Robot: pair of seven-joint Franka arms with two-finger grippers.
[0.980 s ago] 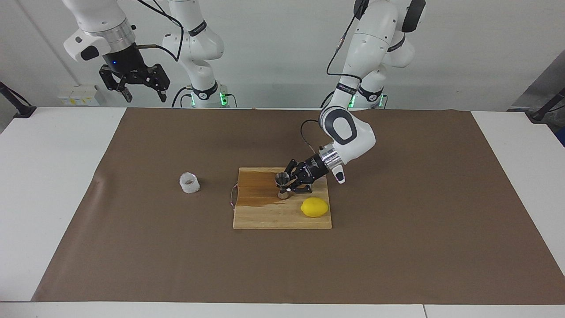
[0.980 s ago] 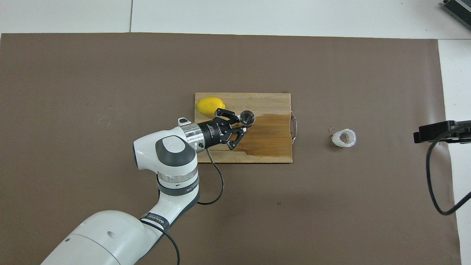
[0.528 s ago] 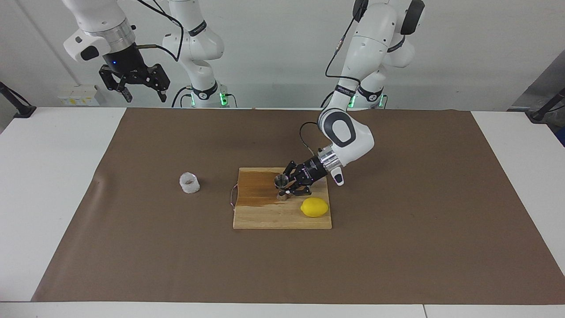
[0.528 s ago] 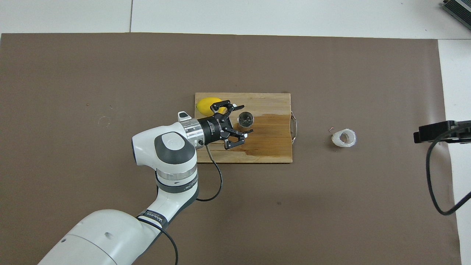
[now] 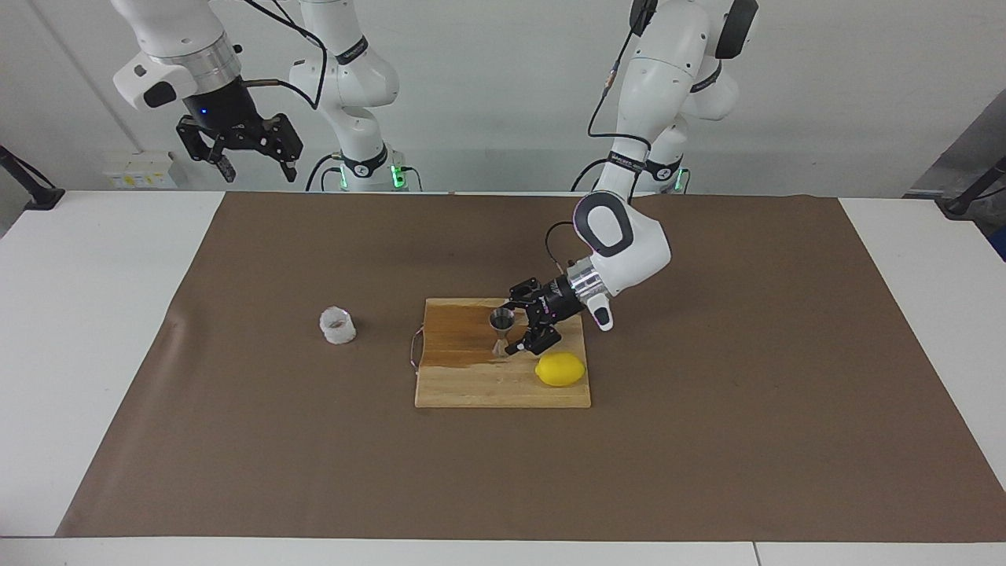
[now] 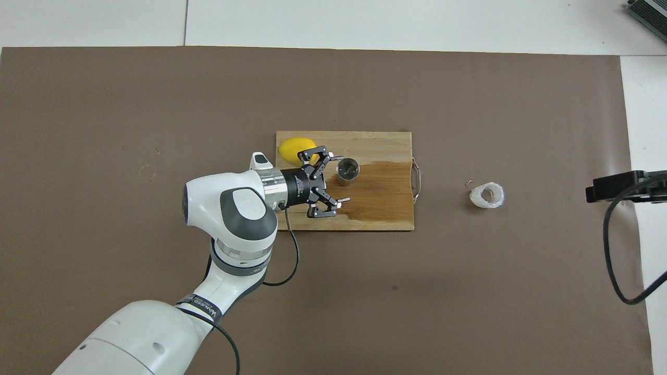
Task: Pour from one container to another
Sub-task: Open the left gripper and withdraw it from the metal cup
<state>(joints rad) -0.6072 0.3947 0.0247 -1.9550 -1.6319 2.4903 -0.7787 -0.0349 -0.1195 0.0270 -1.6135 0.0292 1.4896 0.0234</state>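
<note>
On the wooden cutting board (image 5: 471,385) at the middle of the brown-covered worktop (image 5: 707,440), the lemon (image 5: 559,369) lies farthest from the robots, toward the left arm's end of the board. Nearer to the robots than the lemon, the steel jigger (image 5: 501,332) stands upright on the board, its long axis vertical and its open upper cone facing up; from overhead its bowl (image 6: 348,168) looks shiny, and what it holds cannot be told. The left claw (image 5: 525,324) is just beside the jigger, toward the left arm's end, its fingers spread wide and apart from the metal, pinching nothing. A darker patch stains the board beside the jigger toward the right arm's end.

Off the board, well apart toward the right arm's end of the worktop, the whitish crinkly cup (image 5: 337,325) sits on the brown covering, mouth up, its inside brownish.

The right claw (image 5: 253,165) waits high over the right arm's end of the worktop, about midway between its front and back, fingers spread and holding nothing.
</note>
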